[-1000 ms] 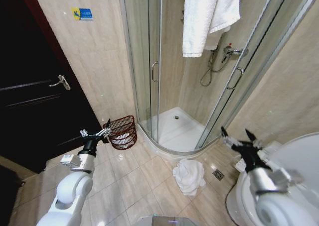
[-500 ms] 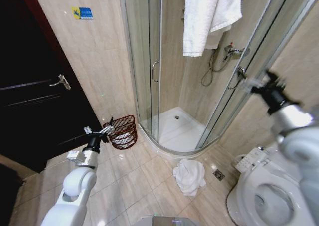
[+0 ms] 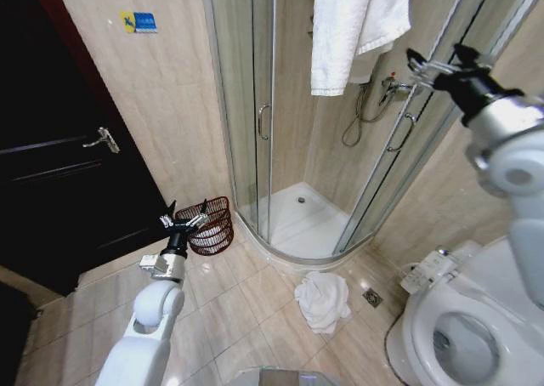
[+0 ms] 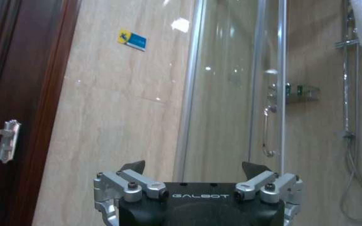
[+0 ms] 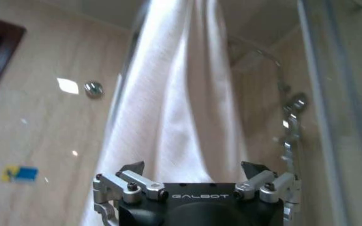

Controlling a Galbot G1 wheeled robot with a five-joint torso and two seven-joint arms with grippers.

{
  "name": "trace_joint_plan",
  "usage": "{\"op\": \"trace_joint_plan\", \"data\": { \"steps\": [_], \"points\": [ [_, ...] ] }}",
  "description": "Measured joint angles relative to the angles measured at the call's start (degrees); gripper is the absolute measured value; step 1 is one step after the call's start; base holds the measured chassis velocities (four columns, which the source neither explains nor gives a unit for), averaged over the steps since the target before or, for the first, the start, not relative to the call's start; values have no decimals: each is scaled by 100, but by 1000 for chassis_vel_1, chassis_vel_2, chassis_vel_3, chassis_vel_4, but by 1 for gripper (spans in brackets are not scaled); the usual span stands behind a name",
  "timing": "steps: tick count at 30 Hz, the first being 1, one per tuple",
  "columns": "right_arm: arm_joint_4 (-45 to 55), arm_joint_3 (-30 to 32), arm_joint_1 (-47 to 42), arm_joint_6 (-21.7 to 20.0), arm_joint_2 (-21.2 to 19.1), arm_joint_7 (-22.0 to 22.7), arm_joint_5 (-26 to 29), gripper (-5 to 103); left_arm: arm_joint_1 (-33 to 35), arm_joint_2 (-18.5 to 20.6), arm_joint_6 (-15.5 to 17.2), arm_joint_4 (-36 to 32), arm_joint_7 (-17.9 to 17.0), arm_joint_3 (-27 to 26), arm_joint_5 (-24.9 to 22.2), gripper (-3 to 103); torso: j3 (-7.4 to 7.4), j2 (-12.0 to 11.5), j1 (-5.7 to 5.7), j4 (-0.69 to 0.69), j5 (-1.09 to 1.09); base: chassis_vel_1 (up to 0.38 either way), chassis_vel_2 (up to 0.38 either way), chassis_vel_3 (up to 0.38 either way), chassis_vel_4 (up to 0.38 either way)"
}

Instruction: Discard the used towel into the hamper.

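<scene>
Bathroom floor of beige tiles [image 3: 212,305] lies below you, with a curved glass shower stall [image 3: 280,148] ahead. Your right gripper [image 3: 438,63] is raised high on your right, in front of the stall's glass door, its fingers spread apart and holding nothing. From its wrist camera, that same gripper [image 5: 193,169] points straight at a white towel [image 5: 181,108] hanging from the top of the stall; the fingers are open and the towel sits beyond them, though you cannot tell from this angle how near the cloth is. In the head view the hanging towel [image 3: 348,29] drapes over the stall's upper edge, to the left of the raised gripper.

Your left gripper [image 3: 183,222] is held low on your left, just in front of the hamper [image 3: 211,226], with its fingers open and empty. Its wrist camera shows the left gripper [image 4: 193,169] facing the tiled wall and the stall's glass.

You find the hamper standing upright on the floor, against the wall just left of the shower stall. A second white towel [image 3: 323,301] lies crumpled on the tiles near the stall's curved base, well apart from the hamper. A toilet [image 3: 463,335] sits at your lower right, and a dark door [image 3: 59,165] stands on your left.
</scene>
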Motion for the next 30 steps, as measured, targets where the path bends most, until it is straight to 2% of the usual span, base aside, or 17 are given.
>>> {"op": "trace_joint_plan", "data": {
  "steps": [2, 4, 5, 7, 12, 15, 19, 23, 30],
  "points": [
    [-89, -246, 334, -46, 154, 114, -23, 100, 21, -1, -20, 0, 1, -36, 0, 100, -1, -1, -1, -1, -1, 0, 0, 0, 0],
    [-290, -764, 1033, -125, 434, 444, -104, 100, 97, 9, -108, 30, 62, -155, -6, 100, -2, -3, -3, 0, 2, 0, 0, 0, 0],
    [-290, -764, 1033, -125, 434, 444, -104, 100, 97, 9, -108, 30, 62, -155, -6, 100, -2, -3, -3, 0, 2, 0, 0, 0, 0],
    [-448, -1181, 1622, -218, 603, 765, -97, 100, 190, 4, -202, 62, 96, -235, -48, 100, -4, -5, -4, -3, 0, 0, 0, 0, 0],
    [-958, -1705, 2421, -287, 842, 919, -91, 100, 309, 0, -300, 71, 144, -350, -151, 100, -6, -7, -6, -4, 2, 0, 0, 0, 0],
    [-1537, -2162, 3047, -306, 1120, 1190, 6, 100, 318, 27, -420, 149, 197, -448, -234, 100, -7, -9, -7, -4, 1, 0, 0, 0, 0],
    [-1879, -2340, 3345, -318, 1296, 1300, 179, 100, 309, 62, -530, 204, 277, -487, -368, 100, -7, -12, -7, -3, 3, 0, 0, 0, 0],
    [-2704, -2765, 3952, -401, 1762, 1410, 589, 100, 295, 84, -678, 268, 396, -554, -524, 100, -8, -14, -8, -4, 2, 0, 0, 0, 0],
    [-3370, -3139, 4366, -487, 2155, 1726, 607, 100, 271, 114, -781, 291, 437, -558, -631, 100, -10, -14, -9, -3, 1, 0, 0, 0, 0]
  ]
}}
